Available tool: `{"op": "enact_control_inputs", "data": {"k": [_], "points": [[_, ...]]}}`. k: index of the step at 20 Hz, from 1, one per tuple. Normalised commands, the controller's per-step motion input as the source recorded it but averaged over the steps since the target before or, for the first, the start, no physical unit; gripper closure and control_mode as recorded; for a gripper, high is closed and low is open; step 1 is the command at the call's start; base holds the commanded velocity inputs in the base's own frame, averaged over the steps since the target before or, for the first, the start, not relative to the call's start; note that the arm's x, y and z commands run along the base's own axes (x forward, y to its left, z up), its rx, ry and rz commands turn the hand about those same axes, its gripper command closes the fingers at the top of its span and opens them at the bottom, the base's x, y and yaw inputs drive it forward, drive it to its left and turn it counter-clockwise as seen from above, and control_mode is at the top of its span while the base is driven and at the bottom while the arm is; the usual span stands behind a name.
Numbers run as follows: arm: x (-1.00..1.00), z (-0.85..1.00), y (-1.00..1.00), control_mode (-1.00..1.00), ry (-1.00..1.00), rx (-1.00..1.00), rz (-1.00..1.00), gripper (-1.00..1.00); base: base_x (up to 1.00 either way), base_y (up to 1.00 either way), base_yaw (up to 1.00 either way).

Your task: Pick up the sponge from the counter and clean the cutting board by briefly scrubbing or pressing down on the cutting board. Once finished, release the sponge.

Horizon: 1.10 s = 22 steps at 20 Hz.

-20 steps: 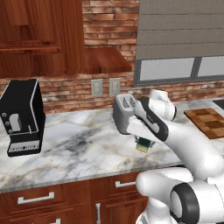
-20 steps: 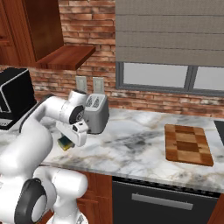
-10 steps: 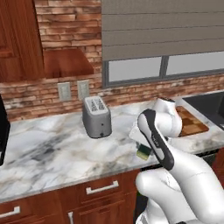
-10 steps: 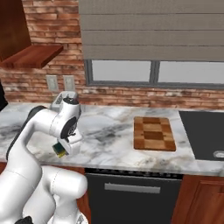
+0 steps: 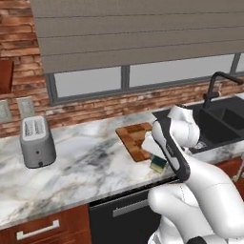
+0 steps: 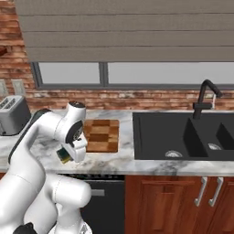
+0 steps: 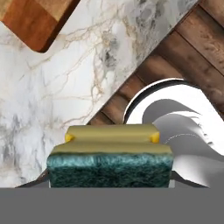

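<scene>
Over the counter's front edge, sponge [image 5: 158, 163] gripped and off the surface.

Gripper [image 5: 157, 159] clamped on the sponge, green scouring face toward the hand camera, yellow base beyond, hanging right above the lip of the marble counter [image 5: 90, 162] with floor visible past it. Cutting board [image 6: 101, 135] just beside and behind, flat, its near corner close to that same edge. Plenty of bare marble to the left before the toaster [image 5: 36, 142]; on the right, black sink [image 6: 183, 137] starts almost straight after the board, faucet [image 6: 205, 96] standing at the back.
</scene>
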Motion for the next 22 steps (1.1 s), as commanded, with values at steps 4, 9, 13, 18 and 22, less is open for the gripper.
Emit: {"op": "enact_control_inputs", "data": {"k": [4,9,13,18,22], "points": [[0.00,0.00,0.00,1.00,0.00,0.00,0.00,1.00,0.22,-0.65,0.05],[0.00,0.00,0.00,1.00,0.00,0.00,0.00,1.00,0.53,-0.24,0.27],[0.00,0.00,0.00,1.00,0.00,0.00,0.00,1.00,0.70,-0.05,0.33],[0.00,0.00,0.00,1.00,0.00,0.00,0.00,1.00,0.59,-0.01,0.15],[0.68,0.00,0.00,-1.00,0.12,0.01,-0.11,1.00,0.00,0.00,0.00]]}}
